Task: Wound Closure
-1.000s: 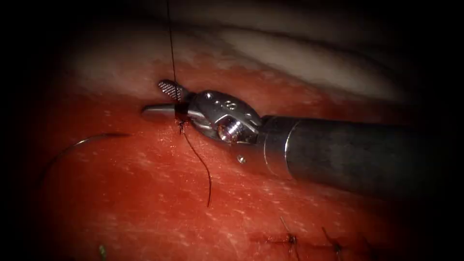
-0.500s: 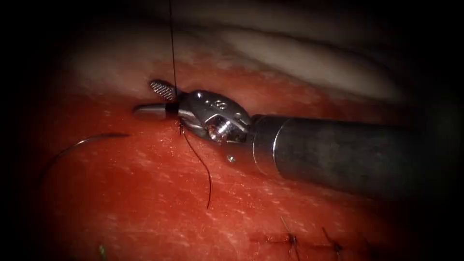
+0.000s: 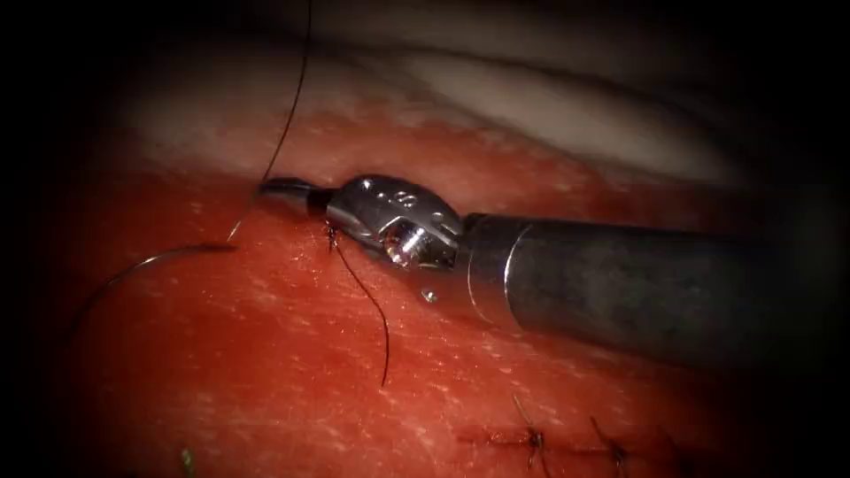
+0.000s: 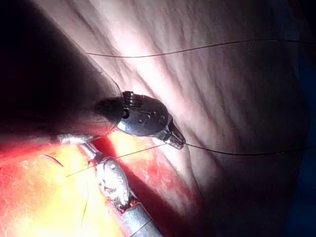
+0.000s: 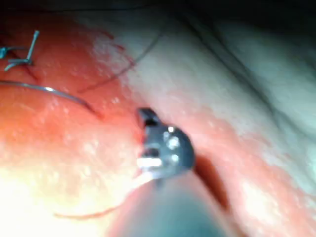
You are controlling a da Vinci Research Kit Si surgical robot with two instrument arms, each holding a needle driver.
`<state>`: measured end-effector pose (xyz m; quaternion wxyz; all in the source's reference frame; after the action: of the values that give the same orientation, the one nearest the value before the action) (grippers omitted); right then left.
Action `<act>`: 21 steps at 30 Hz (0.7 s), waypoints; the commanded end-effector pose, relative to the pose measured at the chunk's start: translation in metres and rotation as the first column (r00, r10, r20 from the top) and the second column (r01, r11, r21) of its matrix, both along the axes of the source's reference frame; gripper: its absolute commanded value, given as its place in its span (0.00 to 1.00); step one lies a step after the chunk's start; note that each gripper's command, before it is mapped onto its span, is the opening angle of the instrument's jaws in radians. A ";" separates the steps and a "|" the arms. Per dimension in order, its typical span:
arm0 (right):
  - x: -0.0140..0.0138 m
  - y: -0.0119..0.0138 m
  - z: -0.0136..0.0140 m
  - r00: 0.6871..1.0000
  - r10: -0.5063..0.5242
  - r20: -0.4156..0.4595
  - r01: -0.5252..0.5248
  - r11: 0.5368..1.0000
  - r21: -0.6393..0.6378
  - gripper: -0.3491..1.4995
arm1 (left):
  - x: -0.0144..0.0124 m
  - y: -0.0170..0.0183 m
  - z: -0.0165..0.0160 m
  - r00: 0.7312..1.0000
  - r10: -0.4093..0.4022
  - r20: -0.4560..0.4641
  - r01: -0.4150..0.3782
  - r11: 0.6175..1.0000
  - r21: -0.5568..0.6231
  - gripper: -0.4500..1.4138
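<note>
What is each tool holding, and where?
Left tool pinches the thread partway along. Right tool is shut on nothing. The needle lies on the tissue.

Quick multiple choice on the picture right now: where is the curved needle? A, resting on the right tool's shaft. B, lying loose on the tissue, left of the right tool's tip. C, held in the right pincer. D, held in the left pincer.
B: the needle lies on the tissue, apart from the right pincer.
</note>
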<state>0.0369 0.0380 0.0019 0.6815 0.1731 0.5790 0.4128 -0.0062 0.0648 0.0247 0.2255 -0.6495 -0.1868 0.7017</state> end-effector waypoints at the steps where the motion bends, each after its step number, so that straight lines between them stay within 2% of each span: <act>1: 0.0005 0.0010 -0.0002 1.000 0.023 -0.021 -0.024 1.000 -0.021 0.00 | -0.0005 -0.0002 0.0007 1.000 0.000 0.000 0.000 1.000 -0.001 0.05; 2: 0.0003 0.0012 -0.0004 0.999 0.039 -0.033 -0.040 0.999 -0.026 0.00 | -0.0005 -0.0002 0.0007 1.000 0.000 0.000 0.000 1.000 -0.001 0.05; 4: -0.0003 0.0018 -0.0010 0.997 0.072 -0.038 -0.073 0.997 -0.028 0.42 | -0.0006 -0.0002 0.0008 1.000 0.000 -0.001 0.000 1.000 -0.001 0.05; 5: -0.0007 0.0019 -0.0013 0.995 0.092 -0.034 -0.093 0.995 -0.029 0.56 | -0.0007 -0.0002 0.0009 1.000 -0.003 0.001 0.003 1.000 -0.003 0.05; 7: -0.0020 0.0024 -0.0020 0.993 0.121 -0.011 -0.122 0.991 -0.046 0.74 | -0.0009 -0.0003 0.0014 1.000 0.005 -0.009 -0.005 1.000 -0.005 0.05; 8: -0.0036 0.0027 -0.0026 0.991 0.133 0.004 -0.132 0.990 -0.052 0.79 | -0.0011 -0.0004 0.0020 1.000 0.012 -0.016 -0.012 1.000 -0.009 0.05; 11: -0.0066 0.0030 -0.0033 0.989 0.146 0.036 -0.144 0.987 -0.067 0.82 | -0.0016 -0.0004 0.0035 1.000 0.013 -0.023 -0.014 1.000 -0.026 0.05; 14: -0.0111 0.0028 -0.0039 0.984 0.168 0.056 -0.164 0.984 -0.075 0.83 | -0.0020 -0.0002 0.0061 0.999 0.033 -0.042 -0.034 0.999 -0.034 0.05; 19: -0.0158 0.0020 -0.0045 0.973 0.206 0.100 -0.197 0.976 -0.087 0.83 | -0.0034 0.0009 0.0099 0.998 0.013 -0.066 -0.016 0.998 -0.054 0.05; 21: -0.0165 0.0018 -0.0046 0.971 0.212 0.110 -0.202 0.975 -0.094 0.84 | -0.0045 0.0013 0.0111 0.997 0.001 -0.073 -0.006 0.998 -0.063 0.05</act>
<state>0.0197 0.0395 -0.0031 0.6750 0.0558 0.5665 0.4694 -0.0109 0.0664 0.0359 0.2121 -0.6296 -0.1530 0.7316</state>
